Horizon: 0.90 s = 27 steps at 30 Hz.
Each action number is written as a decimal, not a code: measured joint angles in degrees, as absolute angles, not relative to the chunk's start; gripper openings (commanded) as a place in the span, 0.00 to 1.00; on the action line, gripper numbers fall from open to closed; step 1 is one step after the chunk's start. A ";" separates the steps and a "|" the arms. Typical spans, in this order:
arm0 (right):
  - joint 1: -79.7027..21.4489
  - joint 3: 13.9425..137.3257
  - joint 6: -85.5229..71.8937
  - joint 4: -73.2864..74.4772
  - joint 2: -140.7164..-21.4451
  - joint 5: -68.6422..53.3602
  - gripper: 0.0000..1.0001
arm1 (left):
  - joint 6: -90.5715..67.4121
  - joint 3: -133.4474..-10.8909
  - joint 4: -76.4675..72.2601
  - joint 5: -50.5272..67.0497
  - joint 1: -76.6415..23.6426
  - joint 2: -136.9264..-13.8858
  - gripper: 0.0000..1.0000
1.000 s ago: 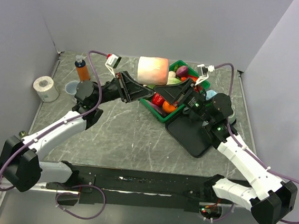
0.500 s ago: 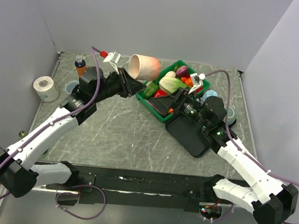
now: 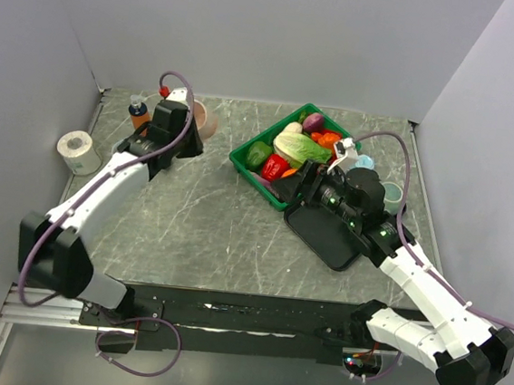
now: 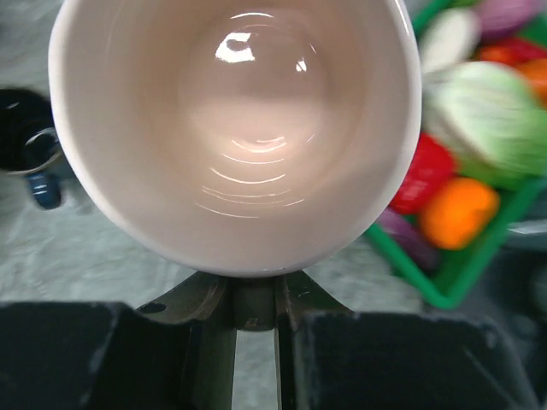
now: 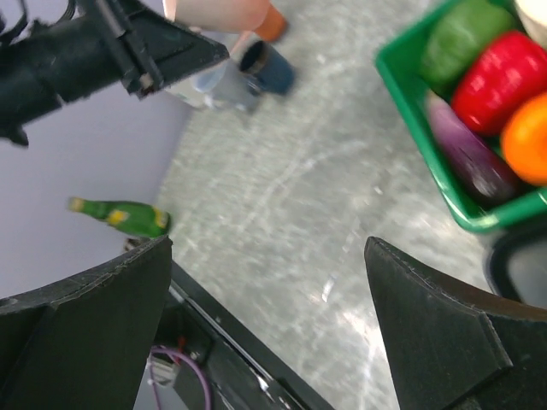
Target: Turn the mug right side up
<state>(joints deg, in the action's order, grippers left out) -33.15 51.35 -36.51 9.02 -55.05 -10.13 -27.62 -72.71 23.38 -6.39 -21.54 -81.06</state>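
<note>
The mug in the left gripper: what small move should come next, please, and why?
Probably lower the mug onto the table, then open the left gripper: it pinches the handle, the mouth faces the wrist camera, so the mug seems roughly upright but not yet set down.

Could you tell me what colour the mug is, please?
The mug is pale pink; clearest in the left wrist view.

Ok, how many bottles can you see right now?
2. An orange bottle stands far left, beside the left arm; a green bottle lies by the left wall, visible only from the right wrist. Arms may hide others.
</note>
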 measured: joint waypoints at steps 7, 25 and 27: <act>-32.16 50.41 -34.83 15.77 -55.05 -9.39 1.00 | -25.89 -74.48 24.86 -9.47 -17.56 -91.22 0.01; -24.77 43.68 -32.34 21.65 -50.72 -10.22 1.00 | -24.95 -85.38 25.39 -12.62 -16.25 -111.46 0.01; -23.99 43.07 -32.25 21.61 -50.35 -10.74 1.00 | -24.97 -85.91 25.54 -12.99 -16.16 -112.42 0.01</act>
<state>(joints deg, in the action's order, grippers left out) -23.99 43.07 -32.25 21.61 -50.35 -10.74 -24.97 -85.91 25.54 -12.99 -16.16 -112.42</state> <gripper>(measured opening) 0.994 0.219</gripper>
